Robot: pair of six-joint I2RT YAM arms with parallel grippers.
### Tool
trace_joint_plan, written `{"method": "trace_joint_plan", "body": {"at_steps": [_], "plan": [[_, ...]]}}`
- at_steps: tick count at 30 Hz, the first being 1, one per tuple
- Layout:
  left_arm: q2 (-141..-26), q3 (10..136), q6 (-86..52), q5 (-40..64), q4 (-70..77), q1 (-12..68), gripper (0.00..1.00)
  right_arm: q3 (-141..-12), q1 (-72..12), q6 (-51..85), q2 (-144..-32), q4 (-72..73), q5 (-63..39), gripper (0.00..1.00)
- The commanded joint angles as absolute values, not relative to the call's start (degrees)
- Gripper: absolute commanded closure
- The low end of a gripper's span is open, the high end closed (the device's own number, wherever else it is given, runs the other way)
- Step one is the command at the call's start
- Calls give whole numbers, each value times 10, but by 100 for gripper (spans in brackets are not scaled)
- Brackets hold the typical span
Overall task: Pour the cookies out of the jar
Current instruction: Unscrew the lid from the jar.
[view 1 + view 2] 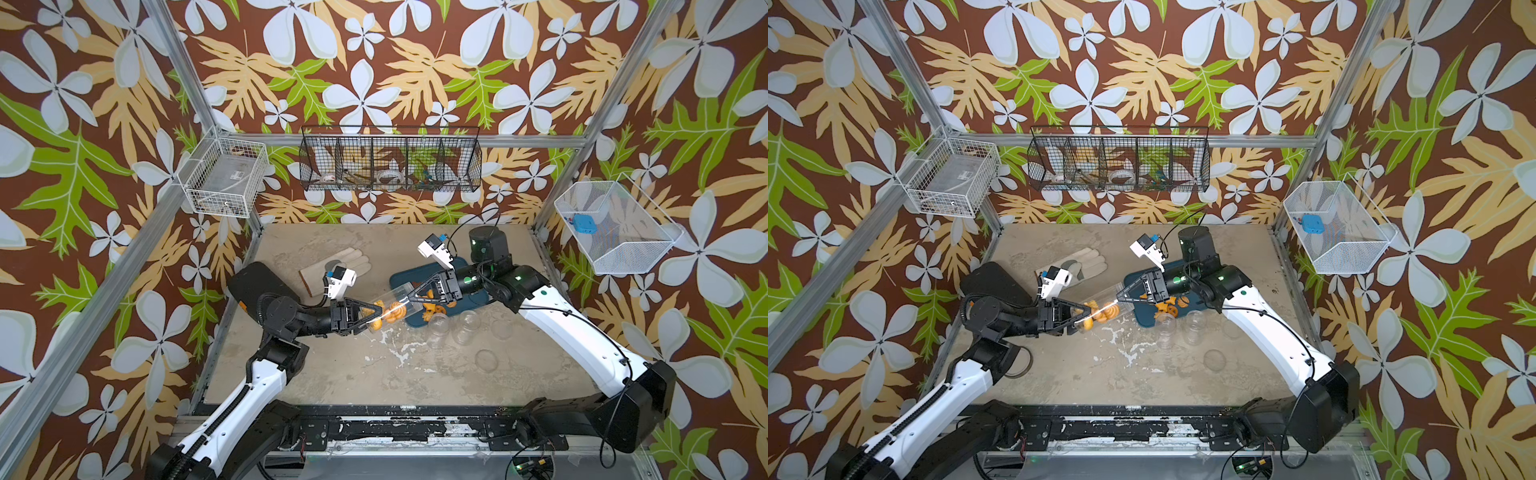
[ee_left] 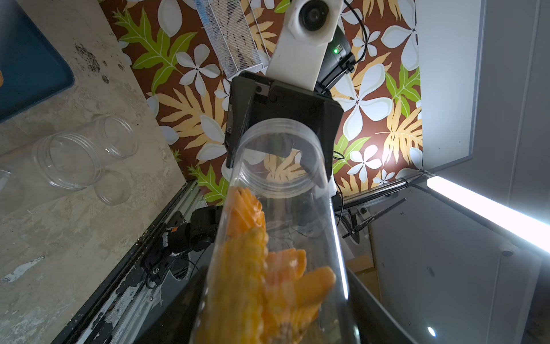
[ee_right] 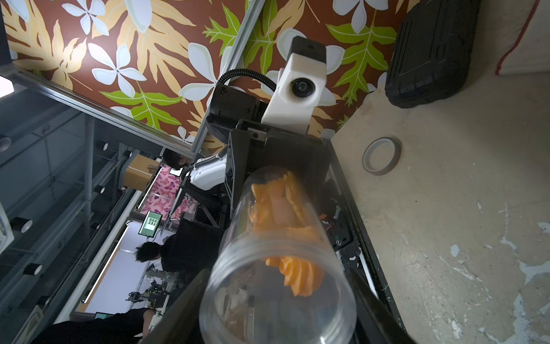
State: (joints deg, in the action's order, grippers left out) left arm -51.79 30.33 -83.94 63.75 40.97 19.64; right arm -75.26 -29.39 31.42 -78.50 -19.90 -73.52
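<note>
The jar (image 2: 297, 214) is moulded in clear, glossy plastic; the cookies (image 2: 247, 268) are ridged and matt. The table (image 1: 374, 374) is left rough, its paint chipped; the glove (image 1: 345, 259) is sewn from cloth.

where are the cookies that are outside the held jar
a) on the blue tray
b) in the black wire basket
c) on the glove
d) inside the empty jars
a: the loose orange cookies lie on the blue tray, just past the open mouth of the jar.
</note>
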Motion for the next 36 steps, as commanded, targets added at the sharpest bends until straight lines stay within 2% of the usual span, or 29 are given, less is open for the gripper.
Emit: {"method": "trace_joint_plan", "body": {"at_steps": [1, 12, 17, 27, 31, 32, 34, 36], "plan": [[-531, 300, -905, 662, 342, 190, 58, -765, -296, 210, -772, -147, -813, 39], [-554, 290, -941, 677, 393, 189, 58, -749, -300, 97, -751, -164, -787, 37], [-557, 288, -948, 684, 403, 189, 58, -752, -303, 2, -753, -198, -762, 33], [-543, 277, -937, 685, 403, 189, 58, -753, -304, -166, -744, -183, -704, 14], [-538, 299, -859, 682, 323, 189, 58, -769, -301, -86, -744, -145, -643, 5], [-534, 316, -807, 678, 271, 189, 58, -775, -297, -43, -740, -134, -621, 1], [-527, 357, -673, 664, 155, 189, 56, -779, -280, 63, -727, -114, -545, 0], [-520, 405, -516, 621, 7, 189, 55, -787, -246, 235, -717, -124, -486, 0]]}}
